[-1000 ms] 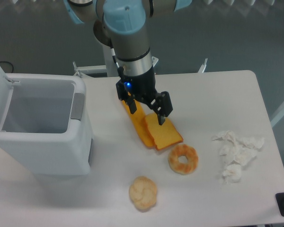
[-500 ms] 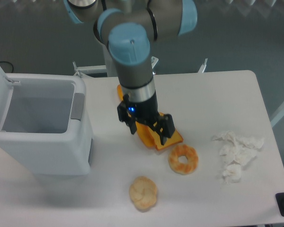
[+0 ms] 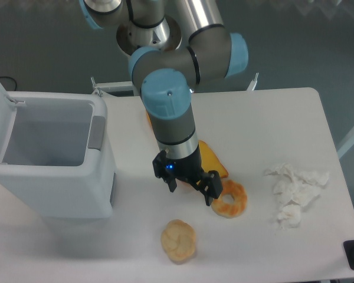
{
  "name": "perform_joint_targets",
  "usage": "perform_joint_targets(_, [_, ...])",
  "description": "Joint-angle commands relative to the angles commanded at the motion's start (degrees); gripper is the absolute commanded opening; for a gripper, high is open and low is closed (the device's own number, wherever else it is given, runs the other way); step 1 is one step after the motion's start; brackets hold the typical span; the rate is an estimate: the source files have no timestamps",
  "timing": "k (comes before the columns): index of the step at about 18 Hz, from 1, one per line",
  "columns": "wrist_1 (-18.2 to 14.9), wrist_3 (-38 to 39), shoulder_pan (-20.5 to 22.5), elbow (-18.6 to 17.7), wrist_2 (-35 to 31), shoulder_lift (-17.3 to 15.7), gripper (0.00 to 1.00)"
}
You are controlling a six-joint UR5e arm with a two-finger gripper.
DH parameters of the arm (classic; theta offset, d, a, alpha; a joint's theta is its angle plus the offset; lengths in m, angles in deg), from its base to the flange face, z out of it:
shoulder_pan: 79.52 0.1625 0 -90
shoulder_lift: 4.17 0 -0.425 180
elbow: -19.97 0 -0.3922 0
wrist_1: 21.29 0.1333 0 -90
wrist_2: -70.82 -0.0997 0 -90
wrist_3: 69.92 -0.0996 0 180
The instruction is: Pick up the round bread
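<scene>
Bread position: round bread on table, near front edge, untouched.
Gripper: gripper hangs above and behind it, jaws spread, empty.
Handling: likely light, soft, crushable.
Hold: across widest sides, gently.

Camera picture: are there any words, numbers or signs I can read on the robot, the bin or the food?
None: no words, numbers or signs can be read anywhere.
The white bin, the robot arm and its hand show no label or brand.
The round bread, the ring doughnut and the crumpled tissue carry no writing.
</scene>
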Motion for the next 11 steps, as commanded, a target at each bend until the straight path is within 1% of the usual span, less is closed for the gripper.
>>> perform_joint_targets(1, [0.00,-1.57,0.00,0.09,-0.17,0.62,1.00])
perform_joint_targets(5, [-0.26,-17.19,0.00,-0.09,-1.93,2.29,1.00])
perform_joint_targets(6, [-0.26,-19.32,0.00,0.00,-1.93,2.81,1.00])
perform_joint_targets(9, [-0.35,-21.88,0.00,-0.09,-1.93,4.13,1.00])
perform_joint_targets(11, [-0.26,-26.35,0.00,0.26,-1.93,5.36,1.00])
